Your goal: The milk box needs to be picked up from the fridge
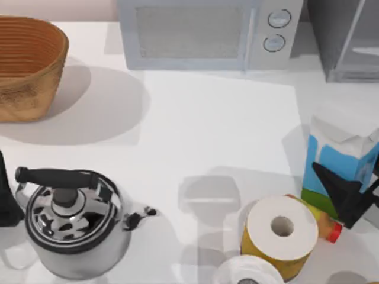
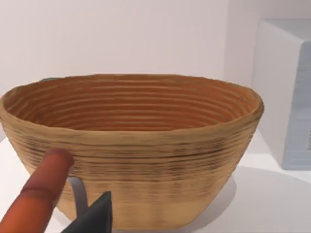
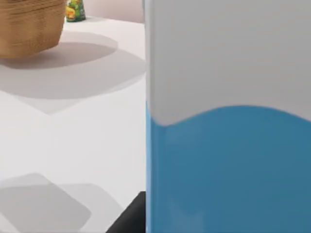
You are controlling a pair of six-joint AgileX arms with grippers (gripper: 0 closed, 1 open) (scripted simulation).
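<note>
The milk box (image 1: 334,155), a carton with a white top, sky-blue sides and a green base band, is at the table's right side, in front of the fridge (image 1: 346,41) and outside it. My right gripper (image 1: 350,190) is shut on the carton from its near side, with a black finger (image 1: 333,182) lying across the blue face. In the right wrist view the milk box (image 3: 228,121) is very close, and a dark fingertip (image 3: 130,218) shows at its lower edge. My left arm (image 1: 6,201) is parked at the left edge.
A paper roll (image 1: 281,229) and a yellow bottle with a red cap (image 1: 327,226) lie just in front of the carton. A white microwave (image 1: 207,32) stands at the back, a wicker basket (image 1: 26,65) back left, and a steel kettle (image 1: 71,222) front left.
</note>
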